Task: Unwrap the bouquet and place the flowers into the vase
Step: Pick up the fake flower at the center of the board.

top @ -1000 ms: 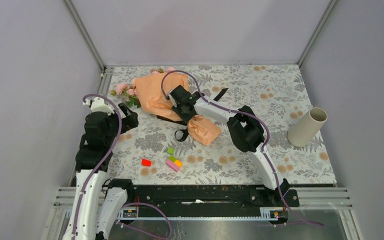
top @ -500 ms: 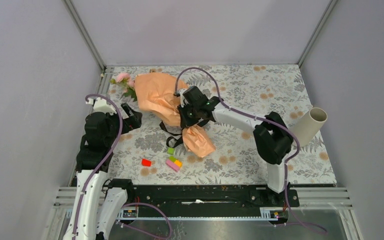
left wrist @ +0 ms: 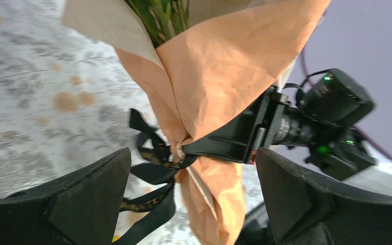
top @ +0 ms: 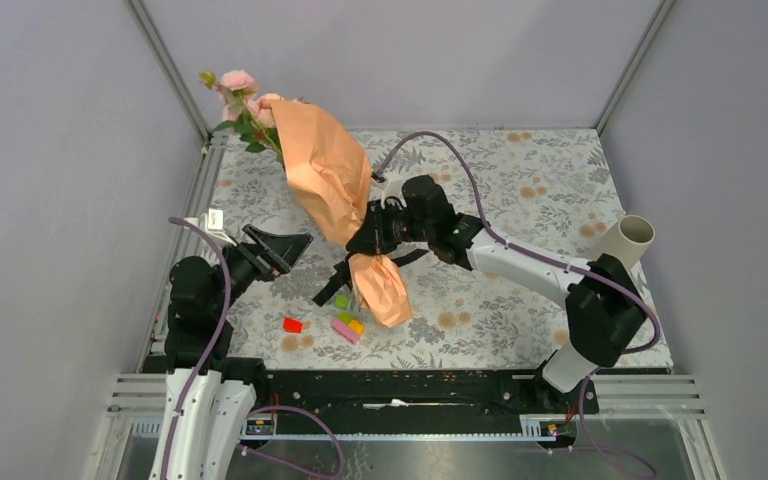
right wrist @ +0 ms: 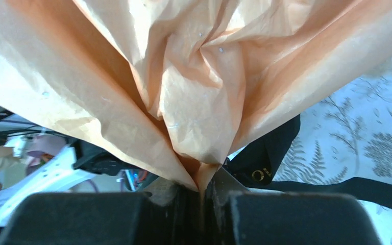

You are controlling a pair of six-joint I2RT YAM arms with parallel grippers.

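The right tool is pinching the bouquet at its tied waist, jaws pressed together on the orange paper. It is holding the bundle tilted above the centre of the counter. The flowers are pointing up toward the far left, and the paper tail is hanging toward the near side. The left tool is standing spread wide at the near left, facing the black ribbon and touching nothing. The vase is standing at the right edge, well apart from the bouquet.

Hazards: the grip is probably bearing on crinkled paper only, so a pull on the ribbon is likely to drag the bundle out of the pinch or tear the wrap. The right arm's elbow is sitting just beside the vase, and a swing risks tipping it.

Not visible: the lower stems are lying hidden inside the paper. The knot is showing only as a dark tangle from above. The flower heads are being cut off in both wrist views.
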